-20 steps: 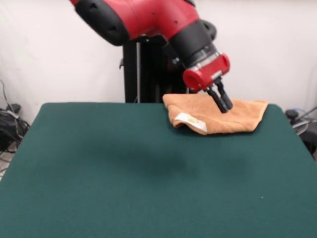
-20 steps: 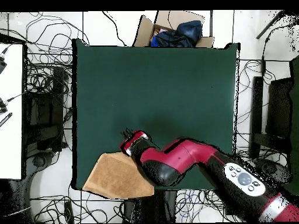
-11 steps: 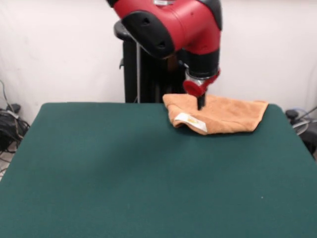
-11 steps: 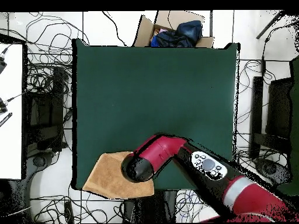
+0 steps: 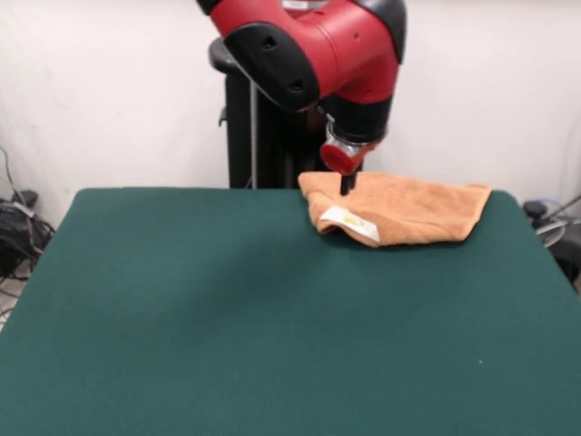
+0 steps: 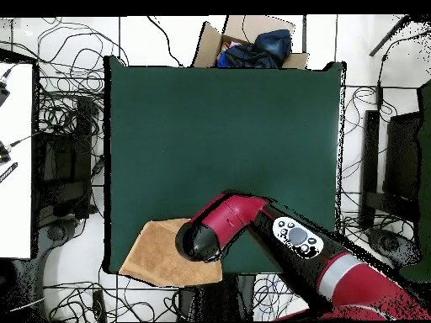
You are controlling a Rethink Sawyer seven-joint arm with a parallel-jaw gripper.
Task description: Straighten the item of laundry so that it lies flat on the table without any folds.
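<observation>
The gripper (image 5: 346, 186) stands directly over the far-left part of the towel (image 5: 399, 211) as the front view shows it, its dark tip at or just above the cloth near the folded corner. Whether the tip touches the cloth cannot be told. Only a single dark stub shows beneath the red wrist, so whether it is spread or pressed together cannot be told. In the overhead view the arm's bulk (image 6: 252, 227) covers the gripper entirely.

The towel lies at the table's (image 5: 254, 318) far right corner in the front view; overhead (image 6: 164, 255) it sits at the lower left corner, part of it past the table edge. It is folded into a wedge-like shape rather than a full rectangle. Its long axis runs along the table's back edge, left to right in the front view. The white care tag (image 5: 349, 223) lies on the front fold, just below and beside the gripper.

Judgement: the cloth to be worked lies immediately beneath the gripper, with most of its length running off to the right in the front view. The open table lies forward and to the left, so any spreading pull is best directed that way. The overhanging part risks sliding off.
</observation>
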